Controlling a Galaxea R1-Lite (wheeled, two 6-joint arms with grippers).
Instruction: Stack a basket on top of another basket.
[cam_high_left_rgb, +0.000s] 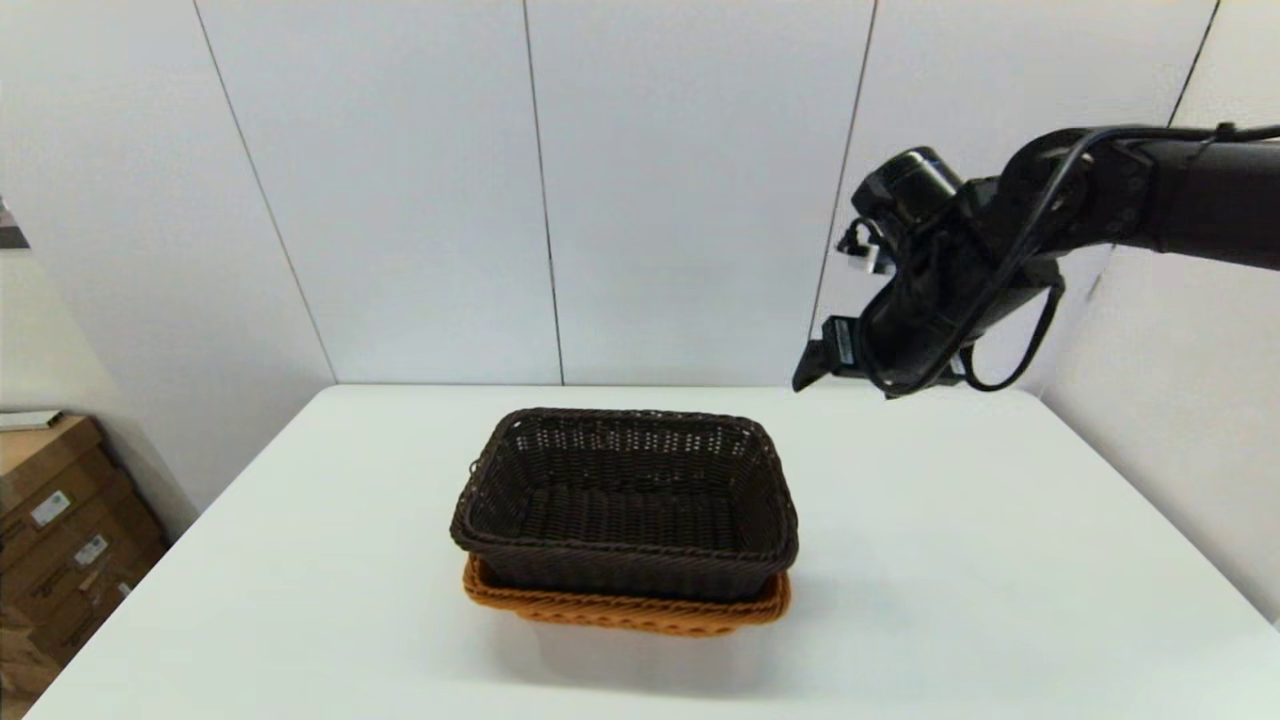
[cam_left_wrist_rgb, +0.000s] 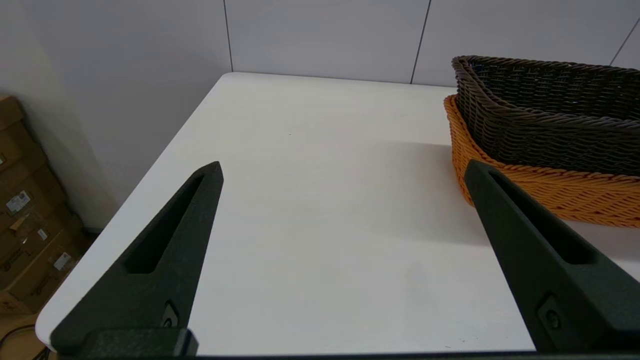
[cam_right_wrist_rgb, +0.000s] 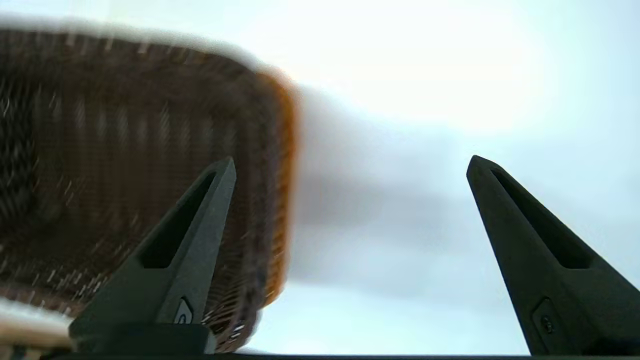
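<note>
You are looking at a plain lab or test room. A bare white table (cam_high_left_rgb: 1000, 560) stands against grey-white panelled walls (cam_high_left_rgb: 420, 200), with labelled cardboard boxes (cam_high_left_rgb: 60, 530) stacked beside it.

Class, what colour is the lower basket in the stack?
Orange-tan lower basket; shows best in the left wrist view.

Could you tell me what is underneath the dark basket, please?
The orange basket holds the dark basket nested inside it. Its rim and outer wall show; its inside is covered.

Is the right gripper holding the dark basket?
No, the right gripper is open and empty above the table, with the dark basket nested in the orange basket.
</note>
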